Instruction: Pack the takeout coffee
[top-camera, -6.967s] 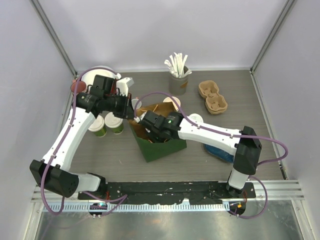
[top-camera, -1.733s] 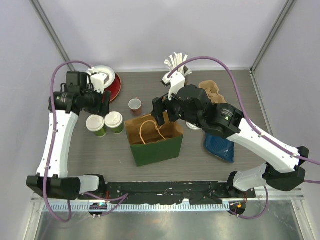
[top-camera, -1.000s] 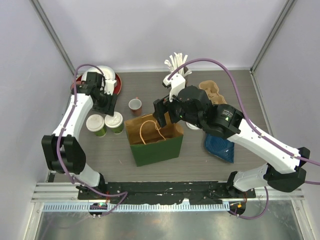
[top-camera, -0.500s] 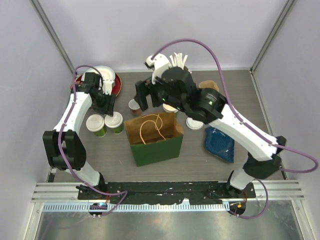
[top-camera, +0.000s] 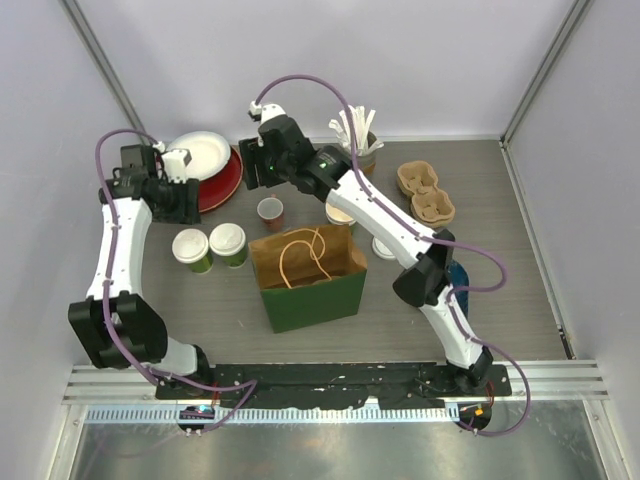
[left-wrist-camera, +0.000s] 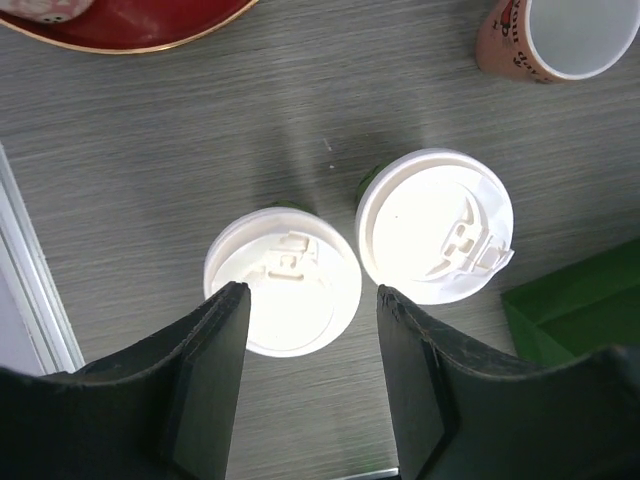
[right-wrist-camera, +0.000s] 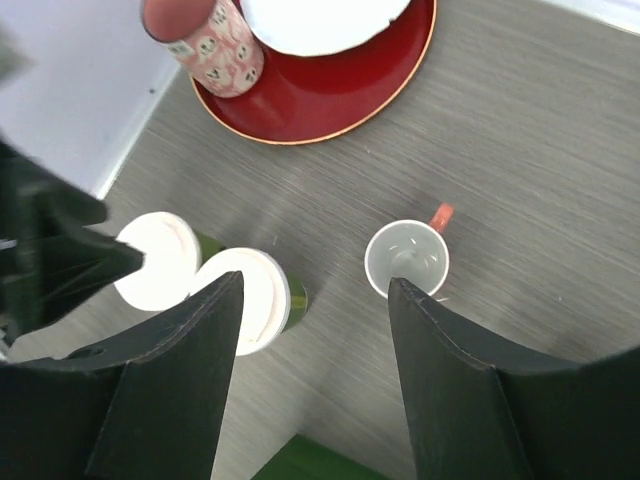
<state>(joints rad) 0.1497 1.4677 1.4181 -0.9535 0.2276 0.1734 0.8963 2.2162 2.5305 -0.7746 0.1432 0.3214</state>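
Grey wood-grain table (top-camera: 480, 300) fills the booth between pale walls. Your largest item is one green paper bag (top-camera: 310, 295), standing open with cord handles showing, nearer the arm bases than either hand. Next comes one red plate (top-camera: 222, 185) carrying one white plate (top-camera: 195, 155), lying between your two hands. One cardboard cup carrier (top-camera: 425, 195) sits well beyond your right hand, toward the far right of the table.

Your left hand (left-wrist-camera: 310, 295) hangs with fingers spread and nothing pinched. Directly beneath it stands the takeout coffee: two lidded green cups (left-wrist-camera: 283, 295), just beside each other. One shows in the gap between the fingers, the other (left-wrist-camera: 435, 240) just past one finger.

Your right hand (right-wrist-camera: 310, 290) is spread and empty too, high above the table. One pink tumbler (right-wrist-camera: 205, 40) stands on the red plate's rim ahead of it. One small red-and-white cup (right-wrist-camera: 407, 258), unlidded, stands under one finger. Two more pale round tops (top-camera: 340, 215) peek from behind your right arm; you cannot tell what they are.
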